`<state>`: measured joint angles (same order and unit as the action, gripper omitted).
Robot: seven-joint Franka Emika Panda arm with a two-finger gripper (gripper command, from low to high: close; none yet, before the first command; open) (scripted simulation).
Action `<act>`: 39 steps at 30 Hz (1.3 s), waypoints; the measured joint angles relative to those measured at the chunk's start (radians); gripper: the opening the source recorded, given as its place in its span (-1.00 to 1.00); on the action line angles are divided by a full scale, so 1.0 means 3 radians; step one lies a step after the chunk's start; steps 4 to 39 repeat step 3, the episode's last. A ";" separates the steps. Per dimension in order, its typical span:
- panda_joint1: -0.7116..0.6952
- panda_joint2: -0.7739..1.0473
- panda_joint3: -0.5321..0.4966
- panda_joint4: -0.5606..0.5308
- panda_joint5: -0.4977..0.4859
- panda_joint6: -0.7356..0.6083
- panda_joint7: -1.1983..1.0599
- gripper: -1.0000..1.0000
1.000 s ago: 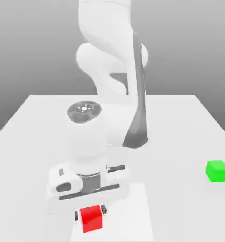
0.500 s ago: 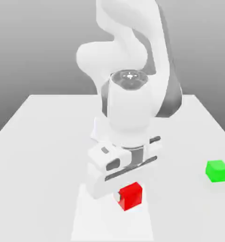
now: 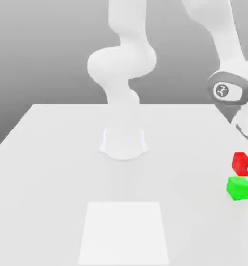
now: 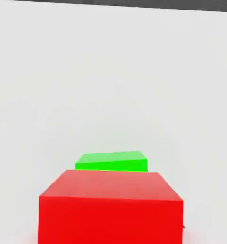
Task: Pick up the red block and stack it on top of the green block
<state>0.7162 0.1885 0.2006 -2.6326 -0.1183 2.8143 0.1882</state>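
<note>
The red block [image 3: 242,163] hangs in the air at the exterior view's right, just above the green block [image 3: 239,188] and slightly off its centre. My gripper [image 3: 245,165] is shut on the red block, with the white hand reaching in from the picture's right edge. The green block rests on the white table [image 3: 53,156]. In the hand view the red block [image 4: 110,207] looms close, and the green block [image 4: 111,161] peeks out just beyond it on the table.
The arm's white base [image 3: 124,143] stands at the table's middle back. A paler square patch [image 3: 125,231] marks the table's front middle. The green block lies near the table's edge at the exterior view's right.
The arm has swung from the front middle to the exterior view's right, carrying the red block up off the table until it is over the green block. The green block has not moved.
</note>
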 joint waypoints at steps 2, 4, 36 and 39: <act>0.0000 0.0000 0.0000 0.0000 0.0000 0.0000 0.0000 1.00; 0.0000 0.0000 0.0000 0.0000 0.0000 0.0000 0.0000 1.00; 0.0000 0.0000 0.0000 0.0000 0.0000 0.0000 0.0000 1.00; 0.0000 0.0000 0.0000 0.0000 0.0000 0.0000 0.0000 1.00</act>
